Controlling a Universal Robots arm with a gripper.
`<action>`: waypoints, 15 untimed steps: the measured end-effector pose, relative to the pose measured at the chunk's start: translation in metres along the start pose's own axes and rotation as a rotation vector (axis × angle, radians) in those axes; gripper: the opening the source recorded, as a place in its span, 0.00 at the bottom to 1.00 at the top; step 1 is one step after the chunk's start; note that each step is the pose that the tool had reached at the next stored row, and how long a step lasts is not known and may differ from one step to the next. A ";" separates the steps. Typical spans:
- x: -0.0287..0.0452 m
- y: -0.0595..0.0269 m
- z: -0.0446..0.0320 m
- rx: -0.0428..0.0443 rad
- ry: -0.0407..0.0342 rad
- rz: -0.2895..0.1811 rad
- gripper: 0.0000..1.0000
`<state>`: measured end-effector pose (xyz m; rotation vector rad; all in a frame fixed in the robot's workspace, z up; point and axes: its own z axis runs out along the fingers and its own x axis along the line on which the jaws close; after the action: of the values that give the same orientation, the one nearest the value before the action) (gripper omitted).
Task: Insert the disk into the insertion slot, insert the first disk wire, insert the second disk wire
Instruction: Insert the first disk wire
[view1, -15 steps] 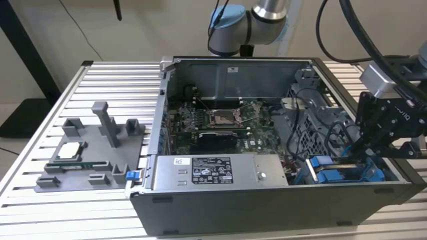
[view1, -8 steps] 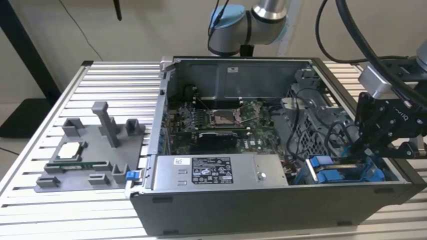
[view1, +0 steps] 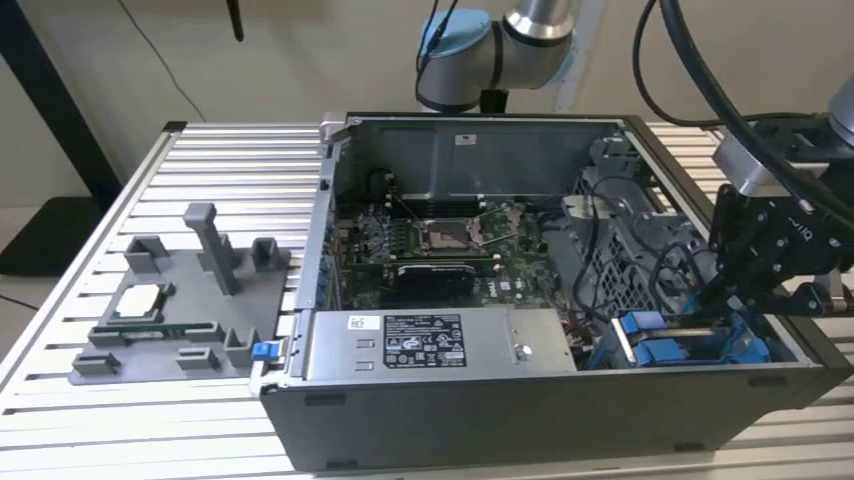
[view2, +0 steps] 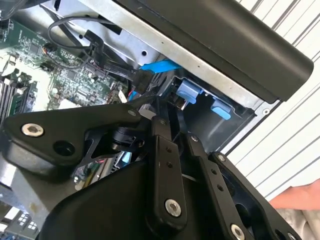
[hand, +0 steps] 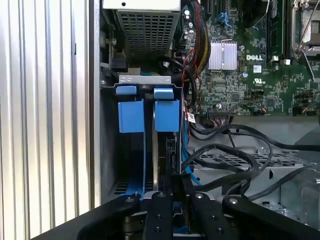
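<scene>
Gripper (hand: 175, 181), black linkage type, foremost in both wrist views. Fingers (view2: 161, 145) drawn nearly together; whether anything is pinched between them cannot be told. Position: directly over the insertion slot (hand: 150, 79), at the end opposite the blue carrier fronts.

Item: the disk (hand: 167, 116). Stands on edge inside the insertion slot and is judged seated or nearly so. Its long axis runs straight away from the gripper, and its dark edge passes beneath the gripper.

Item: second blue-fronted carrier (hand: 131, 114). Just beside the slot, on the case-wall side, parallel to the disk.

Item: black and blue cables (hand: 225, 155). Loose beside the slot, on the motherboard (hand: 250, 75) side. Whether any is plugged into the disk cannot be told.

Item: power supply (hand: 146, 30). Beyond the slot's far end.

Item: slatted table (hand: 45, 120). Outside the case wall (hand: 96, 125), well apart from the slot.
</scene>
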<state>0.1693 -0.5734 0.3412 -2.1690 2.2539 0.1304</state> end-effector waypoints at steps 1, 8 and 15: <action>-0.0001 0.0000 0.0004 0.0005 -0.0002 0.007 0.00; 0.0002 -0.0004 0.0066 0.0025 -0.0008 0.036 0.00; -0.0001 0.0015 0.0029 0.0021 -0.0059 0.037 1.00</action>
<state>0.1677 -0.5730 0.3383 -2.1238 2.2906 0.1346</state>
